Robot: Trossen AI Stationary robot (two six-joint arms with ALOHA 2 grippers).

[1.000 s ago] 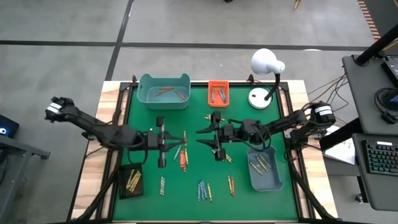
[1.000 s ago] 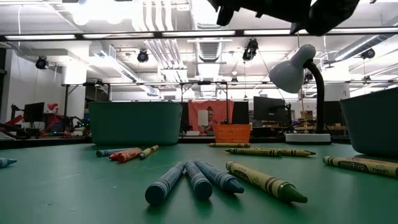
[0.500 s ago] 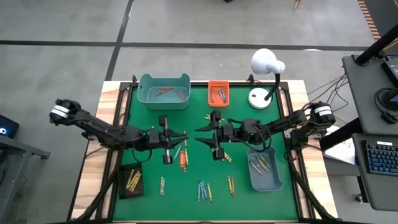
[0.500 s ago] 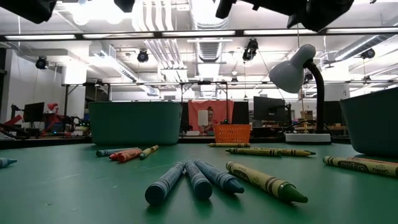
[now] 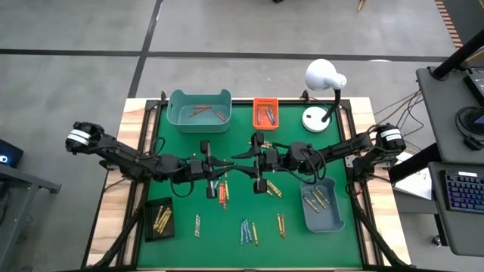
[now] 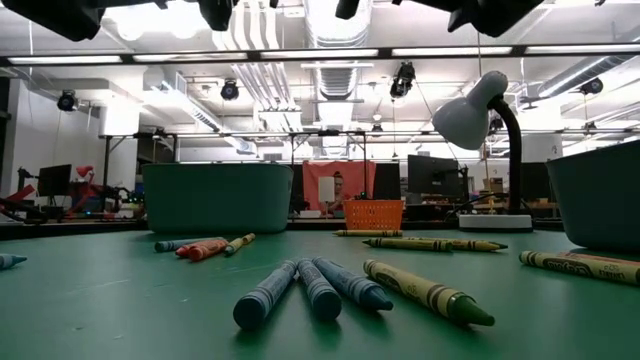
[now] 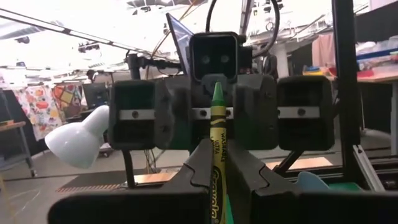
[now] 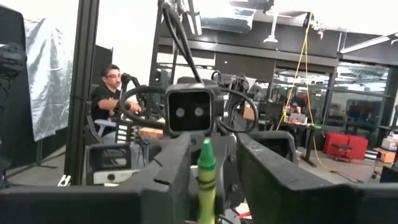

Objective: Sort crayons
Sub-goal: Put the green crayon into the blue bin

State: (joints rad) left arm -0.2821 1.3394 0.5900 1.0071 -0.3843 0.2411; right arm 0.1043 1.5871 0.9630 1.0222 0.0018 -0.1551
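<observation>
Over the middle of the green mat my two grippers face each other, fingertips nearly meeting. My left gripper [image 5: 225, 168] [image 7: 219, 162] is shut on a green crayon [image 7: 218, 143]. The crayon's tip points up and toward my right gripper [image 5: 242, 160] [image 8: 216, 142]. The right gripper is open, and in its wrist view the green crayon [image 8: 206, 180] stands between its fingers with a gap on each side. Loose crayons [image 5: 248, 230] [image 6: 320, 290] lie flat on the mat. My left gripper pinches the green crayon's lower part [image 7: 217, 190] between its two fingers. The crayon lies along the fingers, its tip pointing beyond them toward the table's right and slanting upward. It is lifted clear of the mat.
A teal bin [image 5: 199, 111] and an orange tray [image 5: 265, 112] stand at the far edge. A blue-grey bin [image 5: 321, 204] is at the near right and a black tray [image 5: 159, 219] at the near left. A white lamp [image 5: 324, 87] stands far right. A person [image 8: 112, 93] sits beyond the table.
My left gripper has carried the green crayon toward the table's right and a little down, up to my right gripper. My right gripper has risen slightly, and its fingers have drawn somewhat closer together around the crayon's tip.
</observation>
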